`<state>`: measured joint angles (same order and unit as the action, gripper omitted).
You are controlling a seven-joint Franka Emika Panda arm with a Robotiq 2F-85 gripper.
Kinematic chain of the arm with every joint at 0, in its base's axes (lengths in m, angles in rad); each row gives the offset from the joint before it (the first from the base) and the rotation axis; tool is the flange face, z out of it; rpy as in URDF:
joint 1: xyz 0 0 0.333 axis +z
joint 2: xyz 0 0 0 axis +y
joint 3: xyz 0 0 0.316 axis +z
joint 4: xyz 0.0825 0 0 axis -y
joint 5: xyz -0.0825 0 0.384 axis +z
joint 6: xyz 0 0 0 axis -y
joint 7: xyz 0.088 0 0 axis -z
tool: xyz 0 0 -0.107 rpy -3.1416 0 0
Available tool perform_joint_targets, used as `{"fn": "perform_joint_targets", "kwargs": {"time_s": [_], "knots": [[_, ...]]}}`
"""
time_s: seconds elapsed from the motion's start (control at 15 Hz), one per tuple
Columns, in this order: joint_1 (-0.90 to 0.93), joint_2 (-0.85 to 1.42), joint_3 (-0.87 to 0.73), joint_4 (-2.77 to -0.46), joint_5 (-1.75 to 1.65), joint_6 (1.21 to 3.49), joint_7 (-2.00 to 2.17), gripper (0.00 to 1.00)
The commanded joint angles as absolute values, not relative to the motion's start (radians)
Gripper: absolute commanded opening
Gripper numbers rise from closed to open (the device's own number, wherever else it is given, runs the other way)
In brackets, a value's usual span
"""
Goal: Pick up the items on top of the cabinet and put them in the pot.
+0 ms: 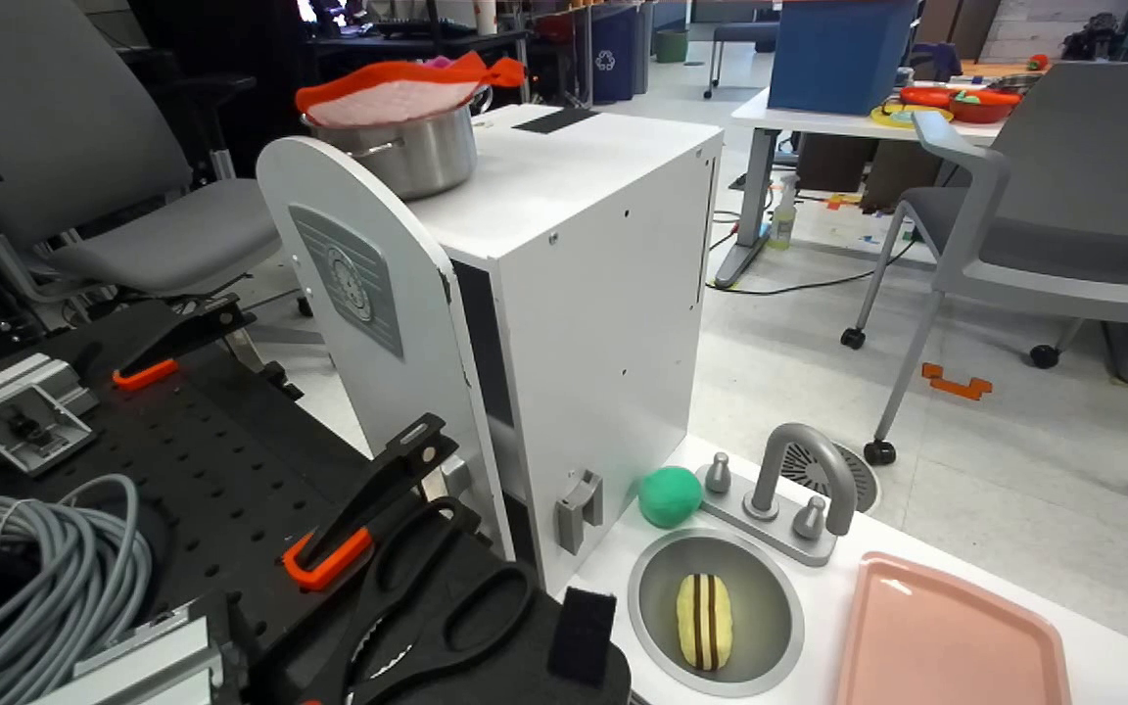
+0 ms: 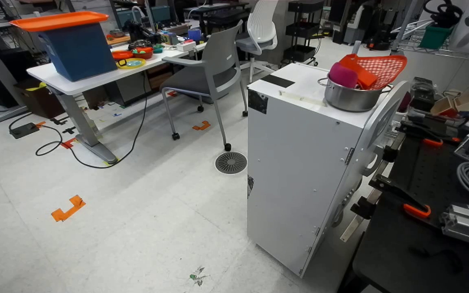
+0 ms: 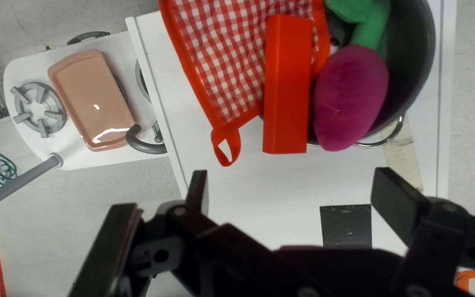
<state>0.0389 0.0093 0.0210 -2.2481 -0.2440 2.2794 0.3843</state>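
cabinet: big white box, rounded panel running up one side, black patch on top over at the opposite edge
counter: white as well, right next to the cabinet
tray: pink, on the counter, one end just beside the counter's faucet edge
pot: steel, sitting on the cabinet by the panel edge, closer to the corner away from the tray
sink: round grey basin set in the counter, near the edge by the cabinet
cloth: red check, slung over the pot's rim, its loop sticking out past it above the cabinet top
claw: wide, jaws well apart, over the cabinet top on the black patch side of the pot, can't tell how high
block: orange-red, lying across the cloth, one end poking past the pot's rim
lump: magenta, in the pot just beside the block, sticking up over the rim
green toy: in the pot too, cut off by the top of the wrist view so the full shape's hard to tell
yellow toy: dark stripes, lying in the sink
green ball: on the counter, tucked between cabinet, sink and faucet
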Motion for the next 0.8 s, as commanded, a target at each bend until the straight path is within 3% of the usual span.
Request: {"fn": "perform_joint_targets", "kwargs": {"time_s": [0.0,0.73], "knots": [[0.036,-0.054,0.024,-2.286,-0.214,2.281,0.366,1.0],[0.031,-0.262,0.054,-2.413,-0.185,2.283,0.35,1.0]]}}
